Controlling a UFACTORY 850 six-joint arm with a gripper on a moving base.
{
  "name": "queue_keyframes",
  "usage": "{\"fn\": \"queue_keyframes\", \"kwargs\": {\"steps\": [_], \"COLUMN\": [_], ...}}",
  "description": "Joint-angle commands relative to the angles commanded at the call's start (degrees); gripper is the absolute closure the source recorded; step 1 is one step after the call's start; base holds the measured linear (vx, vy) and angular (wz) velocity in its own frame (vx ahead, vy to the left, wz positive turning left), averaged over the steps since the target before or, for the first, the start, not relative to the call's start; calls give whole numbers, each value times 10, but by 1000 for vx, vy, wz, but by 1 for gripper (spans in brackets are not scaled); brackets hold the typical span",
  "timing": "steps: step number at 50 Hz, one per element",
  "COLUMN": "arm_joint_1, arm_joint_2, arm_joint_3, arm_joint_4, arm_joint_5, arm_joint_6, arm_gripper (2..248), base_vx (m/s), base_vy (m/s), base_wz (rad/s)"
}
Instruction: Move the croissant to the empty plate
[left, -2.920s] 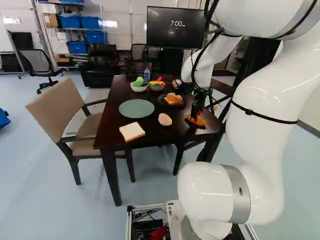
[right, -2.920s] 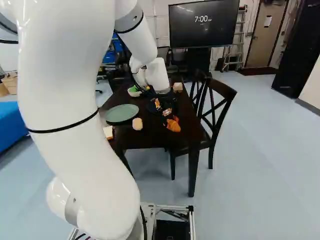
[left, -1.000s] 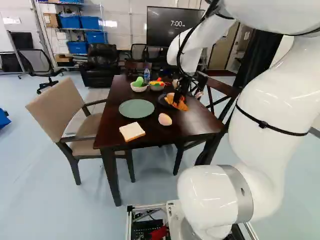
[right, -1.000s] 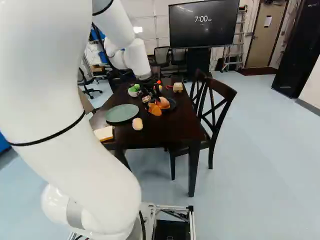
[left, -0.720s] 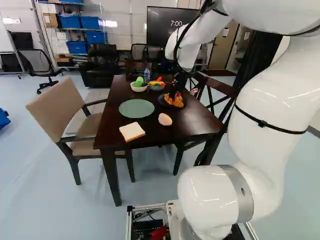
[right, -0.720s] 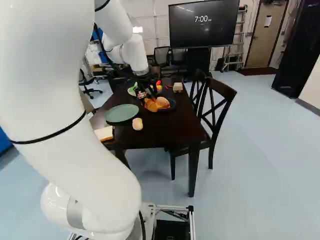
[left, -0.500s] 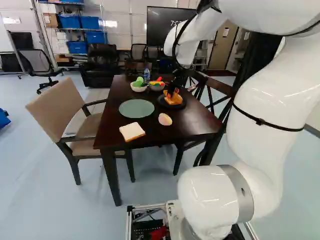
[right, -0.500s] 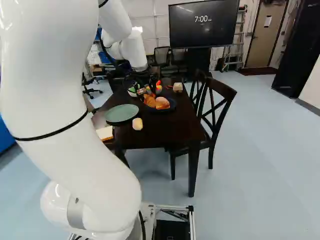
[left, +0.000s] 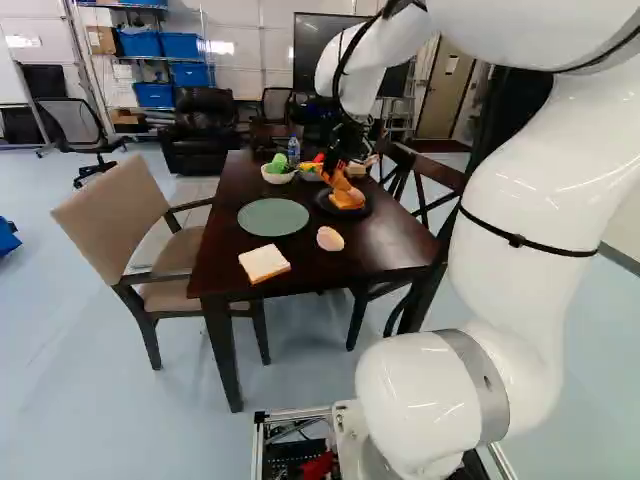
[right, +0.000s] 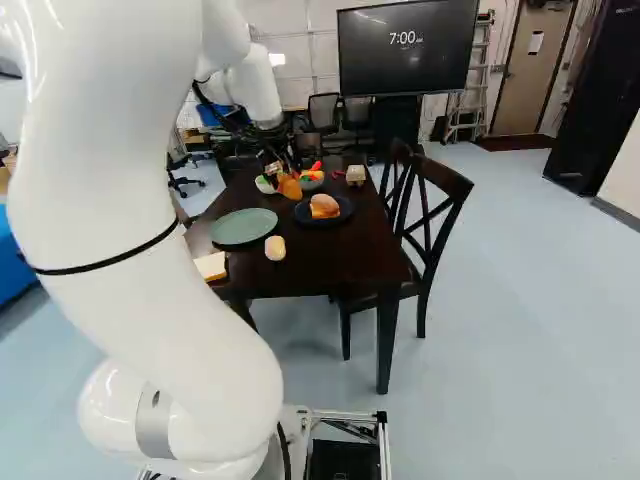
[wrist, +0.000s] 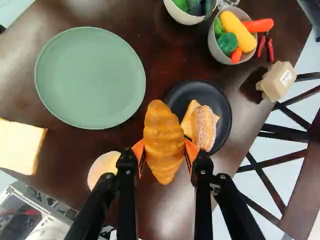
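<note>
Over the far part of the table my gripper (right: 275, 170) holds the golden croissant (right: 289, 187), near the bowls. In the wrist view, the gripper (wrist: 164, 150) is shut on the croissant (wrist: 163, 135), an orange pad pressing each side. An empty green plate (wrist: 90, 77) lies on the table, to one side of the croissant and apart from it. On the croissant's other side is a dark plate (wrist: 224, 107) bearing a filled bun (wrist: 204, 127), partly overlapped by the croissant in that view.
A bread slice (left: 264, 262) and a pale oval roll (left: 330, 239) lie nearer the base. Two bowls, one with greens (left: 278, 174), one with toy vegetables (wrist: 231, 35), stand beyond the plates, near a small carton (wrist: 277, 80) and a bottle (left: 293, 151). Chairs flank the table (right: 330, 270).
From the table's right side, my arm has carried the croissant left and away from the base, past the dark plate towards the bowls. The base and both plates have stayed put.
</note>
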Motion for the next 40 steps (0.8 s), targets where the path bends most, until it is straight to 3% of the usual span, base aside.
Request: {"fn": "queue_keyframes", "kwargs": {"steps": [21, 40], "arm_joint_1": [31, 65], "arm_joint_2": [-61, -96], "arm_joint_3": [-49, -61], "arm_joint_4": [0, 10], "arm_joint_5": [0, -1], "arm_joint_6": [0, 0], "arm_gripper": [131, 131], "base_vx": [0, 0], "base_vy": [0, 0], "base_wz": [0, 0]}}
